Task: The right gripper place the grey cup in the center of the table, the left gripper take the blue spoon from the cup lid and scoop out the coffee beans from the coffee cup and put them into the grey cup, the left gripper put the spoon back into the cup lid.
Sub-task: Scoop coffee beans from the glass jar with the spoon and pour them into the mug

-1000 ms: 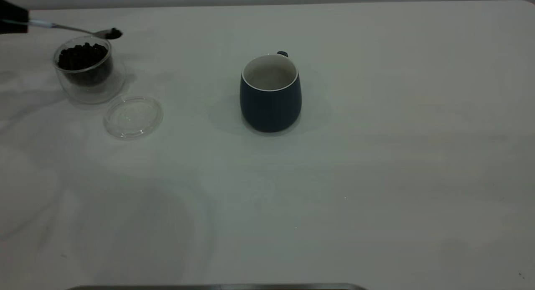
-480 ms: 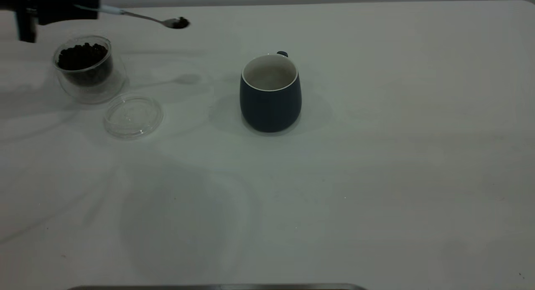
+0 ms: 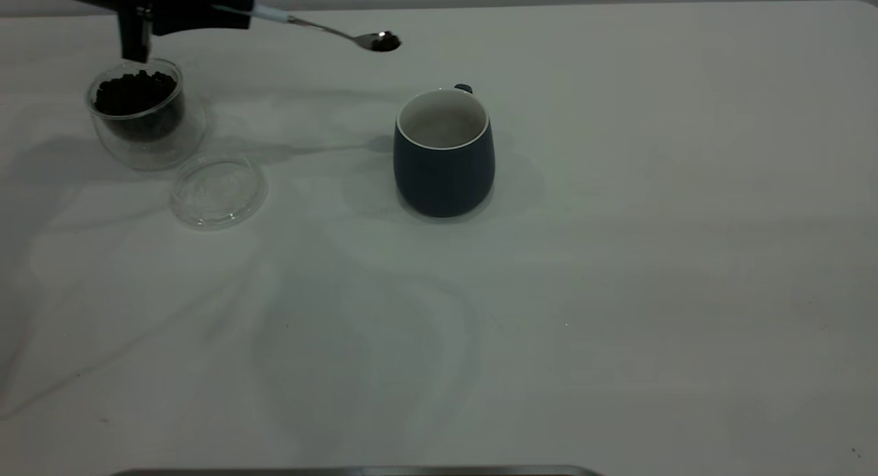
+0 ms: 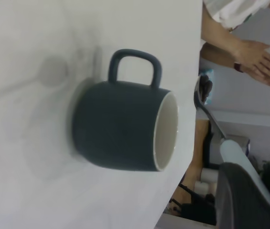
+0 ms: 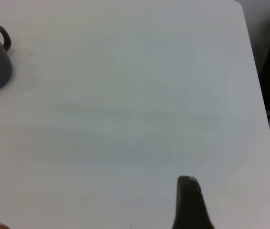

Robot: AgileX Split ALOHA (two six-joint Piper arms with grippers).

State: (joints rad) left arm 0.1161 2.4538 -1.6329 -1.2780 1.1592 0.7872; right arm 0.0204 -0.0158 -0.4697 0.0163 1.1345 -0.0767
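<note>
Exterior view: blue spoon (image 3: 329, 30) above table (image 3: 617, 291).

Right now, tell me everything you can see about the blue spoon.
The blue spoon is a small teaspoon with a shiny metal bowl and neck and a pale blue handle. The left gripper holds it by the handle end, in the air above the table, roughly level with the bowl slightly lower. A few dark coffee beans sit in its bowl. Its tip is left of the grey cup and above it, not yet over the opening. It touches nothing but the gripper and the beans.
</note>
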